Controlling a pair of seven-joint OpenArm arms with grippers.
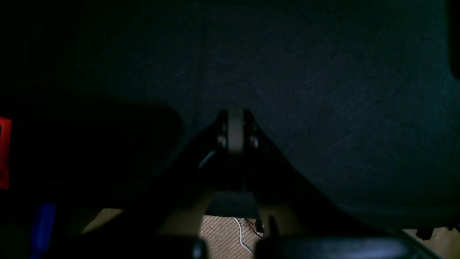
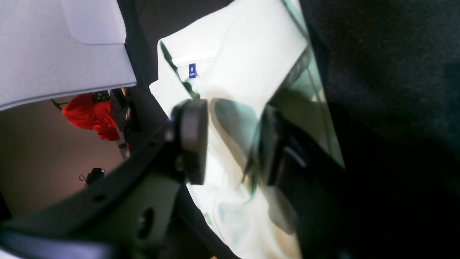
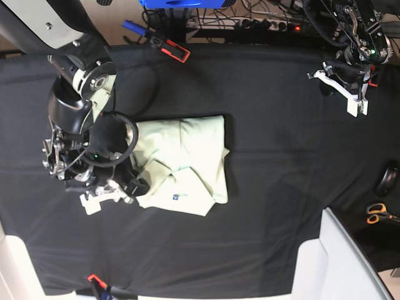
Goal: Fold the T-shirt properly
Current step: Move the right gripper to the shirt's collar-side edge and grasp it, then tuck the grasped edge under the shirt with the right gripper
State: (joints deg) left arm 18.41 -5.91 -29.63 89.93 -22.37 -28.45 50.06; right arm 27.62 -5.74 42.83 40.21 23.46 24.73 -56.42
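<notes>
The pale mint-green T-shirt lies partly folded on the black cloth, left of centre, its tiny blue mark near the front edge. My right gripper is at the shirt's left front edge. In the right wrist view its fingers stand partly apart around a raised fold of the T-shirt, below the blue mark. My left gripper hangs at the far right, well away from the shirt. In the left wrist view the left gripper is shut on nothing over dark cloth.
Scissors lie at the right edge, and a white board covers the front right corner. A red-and-black clamp and a blue tool sit at the back left. Cables run along the back edge.
</notes>
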